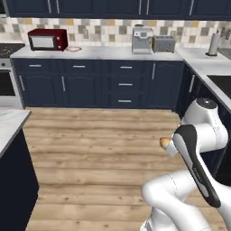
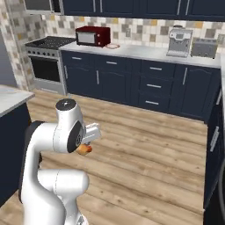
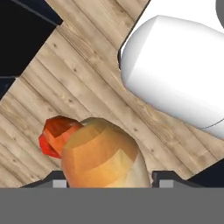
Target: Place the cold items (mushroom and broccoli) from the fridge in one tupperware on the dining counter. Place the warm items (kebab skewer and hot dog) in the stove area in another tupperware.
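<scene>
The gripper pinches the hot dog between its jaws, long axis apparently pointing away from the hand toward the wood floor

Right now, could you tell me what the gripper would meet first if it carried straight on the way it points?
Probably the wooden floor: beyond the hot dog held in the gripper, the hand view looks onto bare planks, though depth is unclear.

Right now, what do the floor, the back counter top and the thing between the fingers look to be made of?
Floor: wood planks, matte, with visible grain and seams. Back counter top: pale stone or laminate, smooth, faintly mottled; it could be either. Hot dog in the gripper: a tan bun with a red sausage end, a faceted rendered surface.
</scene>
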{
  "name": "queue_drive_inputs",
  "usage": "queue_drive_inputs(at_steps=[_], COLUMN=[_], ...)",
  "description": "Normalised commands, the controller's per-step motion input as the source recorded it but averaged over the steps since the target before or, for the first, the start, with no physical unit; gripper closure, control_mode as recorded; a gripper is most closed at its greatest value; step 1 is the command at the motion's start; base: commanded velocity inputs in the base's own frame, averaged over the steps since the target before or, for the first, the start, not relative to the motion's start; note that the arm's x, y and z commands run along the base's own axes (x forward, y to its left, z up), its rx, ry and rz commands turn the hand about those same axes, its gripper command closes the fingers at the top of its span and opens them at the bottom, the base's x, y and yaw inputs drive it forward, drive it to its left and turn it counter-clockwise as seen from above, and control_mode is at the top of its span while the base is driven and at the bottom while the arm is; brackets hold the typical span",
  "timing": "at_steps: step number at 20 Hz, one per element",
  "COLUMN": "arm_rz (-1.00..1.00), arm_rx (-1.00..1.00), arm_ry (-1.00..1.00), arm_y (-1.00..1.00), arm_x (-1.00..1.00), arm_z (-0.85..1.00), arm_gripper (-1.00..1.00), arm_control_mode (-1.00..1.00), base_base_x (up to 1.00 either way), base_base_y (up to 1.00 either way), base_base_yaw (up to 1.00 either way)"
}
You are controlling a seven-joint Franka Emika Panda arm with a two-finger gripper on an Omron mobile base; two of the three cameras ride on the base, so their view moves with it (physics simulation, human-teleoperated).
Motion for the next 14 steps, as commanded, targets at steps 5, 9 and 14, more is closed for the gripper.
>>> queue_drive_inputs(at_steps=[5,9,14], arm_rz=[0.0,0.0,0.0], arm_rx=[0.0,0.0,0.0], arm_ry=[0.0,0.0,0.0], arm_y=[0.0,0.0,0.0], arm_x=[0.0,0.0,0.0], arm_z=[0.0,0.0,0.0], arm_gripper=[1.0,1.0,1.0], arm_control_mode=[1.0,1.0,1.0], base_base_x=[-1.0,-1.0,-1.0], base_base_y=[0.52,0.55,0.61], base_base_yaw=[0.03,0.02,0.01])
